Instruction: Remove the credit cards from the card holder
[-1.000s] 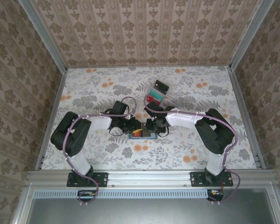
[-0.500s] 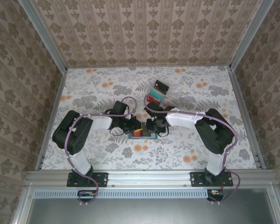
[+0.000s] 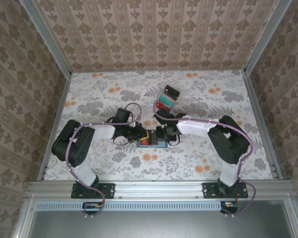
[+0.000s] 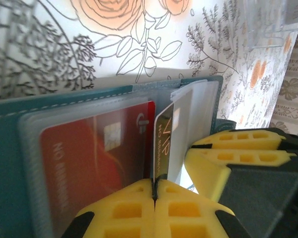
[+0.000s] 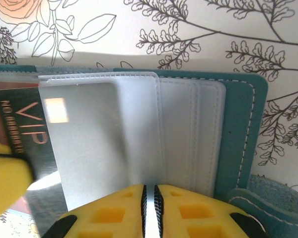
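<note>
looking at the card holder [image 3: 158,144] lying open on the floral table [image 3: 99,99], roughly mid-table and a bit toward the near edge, sandwiched between both grippers. got the left arm bunched up out on the left side, forearm stretched rightward and low, putting the left gripper [image 3: 139,136] at the holder's left end. up close from the left wrist view, seeing its yellow fingers [image 4: 129,210] pressed fully together on the near edge of a dark vip card [image 4: 162,144] with gold lettering, seen almost edge-on. can't tell how far out of its sleeve. right beside it, seeing the red card [image 4: 89,158] sitting flat inside its own clear pocket. pretty much mirrored for the right arm: elbow out on the right, forearm running left, right gripper [image 3: 165,134] down on the holder's right half. from the right wrist view, seeing those fingers [image 5: 114,208] slightly open on the frosted sleeve pages lying over the teal right panel. also spotting a clear plastic box [image 3: 166,104] farther back, apart from the holder, with a small dark object [image 3: 172,91] just behind it.
</note>
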Tool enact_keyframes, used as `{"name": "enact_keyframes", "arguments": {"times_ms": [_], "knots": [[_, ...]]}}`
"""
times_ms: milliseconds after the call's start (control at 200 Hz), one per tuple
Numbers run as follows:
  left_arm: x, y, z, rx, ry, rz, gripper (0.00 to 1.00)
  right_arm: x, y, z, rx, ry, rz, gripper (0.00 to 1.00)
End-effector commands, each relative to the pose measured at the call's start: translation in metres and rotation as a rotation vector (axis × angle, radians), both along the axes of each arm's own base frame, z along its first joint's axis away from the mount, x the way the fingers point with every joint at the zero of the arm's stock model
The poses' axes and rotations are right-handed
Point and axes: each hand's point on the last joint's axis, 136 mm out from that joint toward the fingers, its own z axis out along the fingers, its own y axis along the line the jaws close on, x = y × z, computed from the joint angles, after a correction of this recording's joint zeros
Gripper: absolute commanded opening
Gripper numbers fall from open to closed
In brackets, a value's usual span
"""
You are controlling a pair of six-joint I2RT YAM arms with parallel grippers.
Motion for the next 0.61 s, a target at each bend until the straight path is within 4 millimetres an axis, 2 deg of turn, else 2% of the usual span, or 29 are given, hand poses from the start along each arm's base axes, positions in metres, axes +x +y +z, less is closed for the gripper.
{"name": "enact_keyframes", "arguments": {"times_ms": [0, 45, 60, 105, 265, 350, 445, 600], "knots": [[-0.003, 0.017, 0.01, 0.004, -0.034, -0.003, 0.0, -0.012, -0.026, -0.019, -0.084, 0.048, -0.037, 0.19], [-0.006, 0.019, 0.015, 0.004, -0.042, -0.007, 0.0, -0.01, -0.022, -0.014, -0.053, 0.035, -0.031, 0.19], [0.0, 0.026, 0.017, 0.004, -0.046, 0.019, 0.0, -0.01, -0.02, -0.012, -0.043, 0.031, -0.028, 0.19], [0.002, 0.033, 0.022, 0.006, -0.054, 0.032, 0.0, -0.007, -0.013, -0.003, 0.006, 0.003, -0.017, 0.2], [0.005, 0.056, 0.045, 0.021, -0.091, 0.074, 0.0, 0.012, 0.015, 0.057, 0.21, -0.146, 0.024, 0.25], [0.01, 0.065, 0.063, 0.01, -0.126, 0.105, 0.0, 0.019, 0.028, 0.099, 0.348, -0.225, 0.046, 0.35], [0.018, 0.068, 0.088, -0.018, -0.187, 0.13, 0.0, 0.025, 0.03, 0.139, 0.462, -0.301, 0.049, 0.49], [0.027, 0.057, 0.134, -0.129, -0.273, 0.152, 0.0, 0.034, 0.02, 0.177, 0.604, -0.364, 0.036, 0.64]]}}
